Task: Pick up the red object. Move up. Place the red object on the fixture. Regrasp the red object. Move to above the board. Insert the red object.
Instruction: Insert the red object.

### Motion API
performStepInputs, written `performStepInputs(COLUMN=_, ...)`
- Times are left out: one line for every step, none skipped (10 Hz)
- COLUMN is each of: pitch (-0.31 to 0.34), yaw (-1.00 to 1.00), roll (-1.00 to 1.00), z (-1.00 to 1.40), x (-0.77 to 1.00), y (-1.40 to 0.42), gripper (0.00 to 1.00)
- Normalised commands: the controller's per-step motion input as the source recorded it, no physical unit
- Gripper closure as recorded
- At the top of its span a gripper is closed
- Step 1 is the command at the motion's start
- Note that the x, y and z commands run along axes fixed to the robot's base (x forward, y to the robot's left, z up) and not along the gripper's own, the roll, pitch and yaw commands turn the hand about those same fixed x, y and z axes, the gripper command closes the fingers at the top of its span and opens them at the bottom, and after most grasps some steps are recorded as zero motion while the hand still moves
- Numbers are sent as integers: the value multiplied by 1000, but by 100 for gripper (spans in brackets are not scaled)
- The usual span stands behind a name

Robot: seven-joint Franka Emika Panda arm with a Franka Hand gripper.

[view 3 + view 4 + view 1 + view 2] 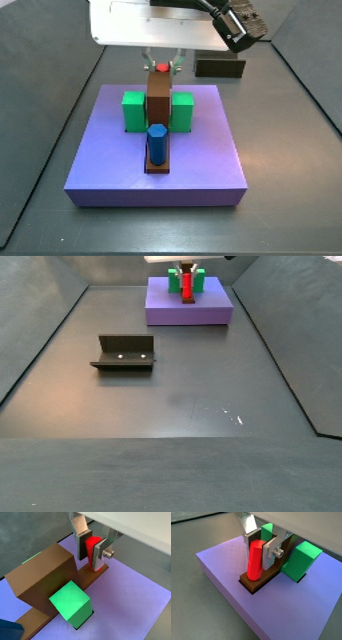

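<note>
The red object [254, 559] is a short red peg standing upright. Its lower end sits in the brown recess [258, 583] at one end of the brown strip set into the purple board [231, 562]. My gripper [258, 557] is shut on the peg, with a silver finger [100, 556] on each side. In a side view the gripper [160, 62] hangs over the far end of the board [160, 170], with the red object [160, 68] just behind the brown upright slab [158, 95]. The fixture [124, 353] stands bare on the dark floor, well away from the board [190, 308].
On the board, two green blocks [134, 110] [182, 112] flank the slab, and a blue peg [156, 143] stands in the strip's near end. The brown slab [43, 574] and a green block [71, 602] are close beside the gripper. Dark walls surround the floor.
</note>
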Motion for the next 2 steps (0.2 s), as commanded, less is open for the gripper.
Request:
performStepInputs(pitch=36, yaw=0, roll=0, z=0, x=34, y=0, gripper=100)
performStepInputs(pitch=0, yaw=0, roll=0, z=0, x=0, y=0, gripper=100)
